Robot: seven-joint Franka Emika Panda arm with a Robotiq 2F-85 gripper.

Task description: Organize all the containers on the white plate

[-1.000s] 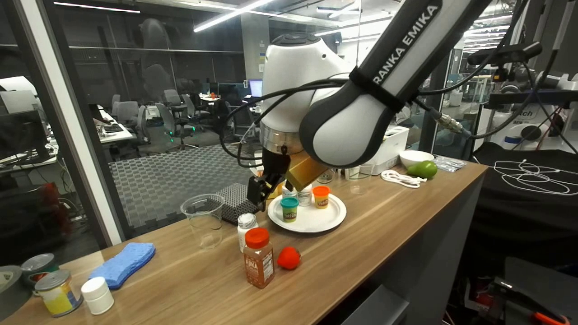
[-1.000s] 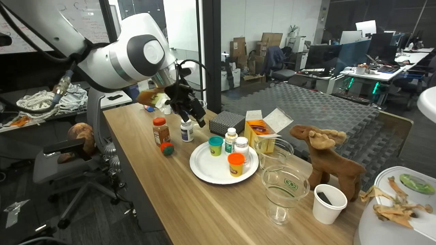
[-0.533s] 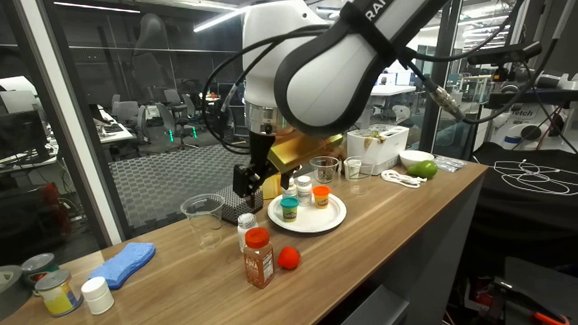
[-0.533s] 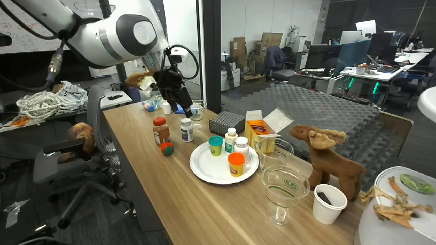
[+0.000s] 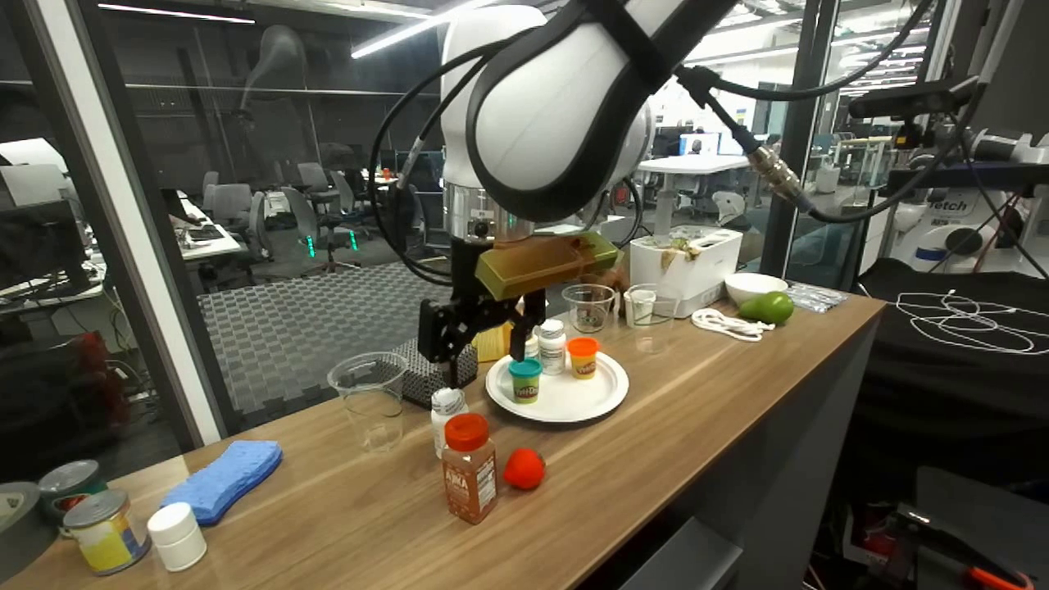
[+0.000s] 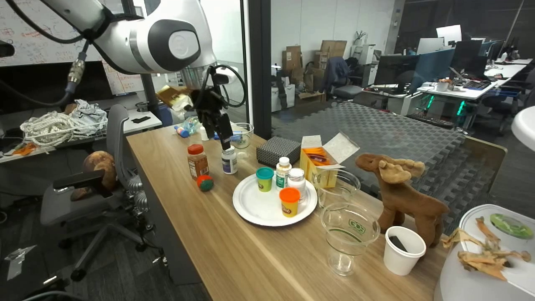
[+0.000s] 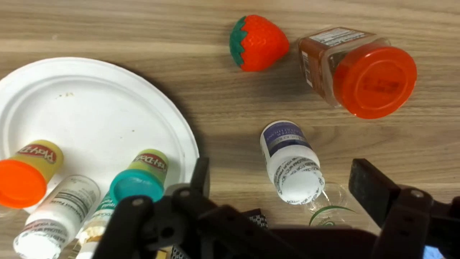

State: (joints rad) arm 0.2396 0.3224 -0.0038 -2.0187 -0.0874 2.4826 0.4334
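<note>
The white plate carries a teal-lidded tub, an orange-lidded tub and two white bottles, one behind the other. Off the plate, a white bottle with a purple label stands upright on the table. Beside it is the orange-red spice bottle, also upright. Pointing down above the purple-labelled bottle, my gripper is open, its fingers wide apart on either side of the bottle's cap in the wrist view. Nothing is held. Another small white jar sits at the table's far end.
A toy strawberry lies near the spice bottle. A clear cup, a dark patterned box and a yellow box stand close by. Farther off are a blue sponge, tins and clear cups.
My gripper has shifted a little and turned to point straighter down, still over the purple-labelled bottle. The jaws stay open. The objects on the table have not moved.
</note>
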